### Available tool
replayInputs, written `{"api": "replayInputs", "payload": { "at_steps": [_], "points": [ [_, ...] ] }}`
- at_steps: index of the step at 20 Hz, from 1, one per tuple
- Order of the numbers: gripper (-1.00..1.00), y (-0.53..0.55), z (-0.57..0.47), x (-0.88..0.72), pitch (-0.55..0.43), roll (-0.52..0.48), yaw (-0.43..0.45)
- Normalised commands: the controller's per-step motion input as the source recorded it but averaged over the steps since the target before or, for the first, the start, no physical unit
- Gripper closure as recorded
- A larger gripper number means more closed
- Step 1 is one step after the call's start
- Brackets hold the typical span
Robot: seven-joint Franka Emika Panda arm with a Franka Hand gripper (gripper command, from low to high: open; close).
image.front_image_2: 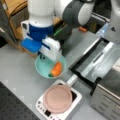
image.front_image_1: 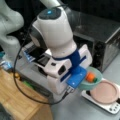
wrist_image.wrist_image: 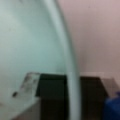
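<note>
**Grey tabletop, quick rundown of what's sitting on it**

So the surface is a flat grey table (image.front_image_2: 17,67), seen in both front views. Directly on it there's a white scale-looking base (image.front_image_2: 75,100) with a pinkish round plate (image.front_image_2: 58,98) on top. Next to that, toward a front view's right, a metal toaster oven (image.front_image_1: 100,42) sits with its door dropped open. A wooden board (image.front_image_1: 15,97) lies at a front view's bottom left. The teal bowl (image.front_image_2: 43,68) is just beside the white base; it's held up off the table by the gripper.
</note>
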Motion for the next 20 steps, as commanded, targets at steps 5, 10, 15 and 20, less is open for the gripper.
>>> {"api": "replayInputs", "payload": {
  "at_steps": [5, 10, 15, 20],
  "points": [
    [1.00, -0.18, 0.14, 0.36, 0.194, -0.142, 0.147],
    [1.00, -0.19, 0.15, 0.35, 0.219, -0.150, 0.152],
    [1.00, -0.27, 0.09, 0.50, 0.246, -0.136, 0.189],
    [1.00, -0.27, 0.10, 0.58, 0.271, -0.130, 0.207]
  ]
}}
